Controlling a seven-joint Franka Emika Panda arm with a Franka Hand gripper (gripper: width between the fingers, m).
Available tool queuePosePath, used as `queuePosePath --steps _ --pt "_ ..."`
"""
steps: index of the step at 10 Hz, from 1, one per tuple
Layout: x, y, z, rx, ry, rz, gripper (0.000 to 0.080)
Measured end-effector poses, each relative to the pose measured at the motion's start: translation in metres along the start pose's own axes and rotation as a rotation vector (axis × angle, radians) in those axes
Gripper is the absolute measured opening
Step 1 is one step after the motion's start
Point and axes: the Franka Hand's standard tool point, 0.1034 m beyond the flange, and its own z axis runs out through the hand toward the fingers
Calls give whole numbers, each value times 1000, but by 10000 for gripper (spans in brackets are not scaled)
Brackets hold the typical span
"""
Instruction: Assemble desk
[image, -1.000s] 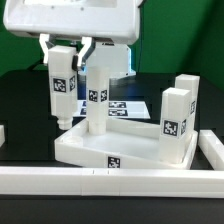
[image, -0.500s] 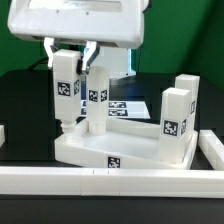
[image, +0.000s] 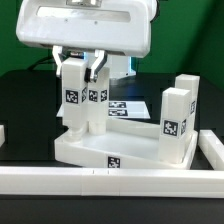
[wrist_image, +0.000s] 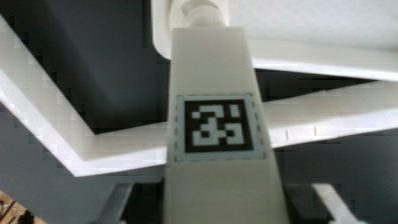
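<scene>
The pincer (image: 82, 62), closed on an upright white leg (image: 74, 100), holds it over the desk slab's (image: 110, 148) near corner, apparently just beside a standing leg (image: 96, 108), with two more legs (image: 176, 115) well apart.

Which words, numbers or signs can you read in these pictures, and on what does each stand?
No words, brands or numbers can be read.
Held leg: black-and-white tag, a pattern only.
Other legs and slab: tags, patterns only.
Paper sheet: printed tags, too small to make out.
</scene>
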Motion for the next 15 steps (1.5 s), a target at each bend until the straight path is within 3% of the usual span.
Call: queuePosePath --steps 12,14,15 --pt "-5 2 10 -24 31 -20 291" --pt "-5 2 10 -24 31 -20 605" --pt "-5 2 10 -24 31 -20 635"
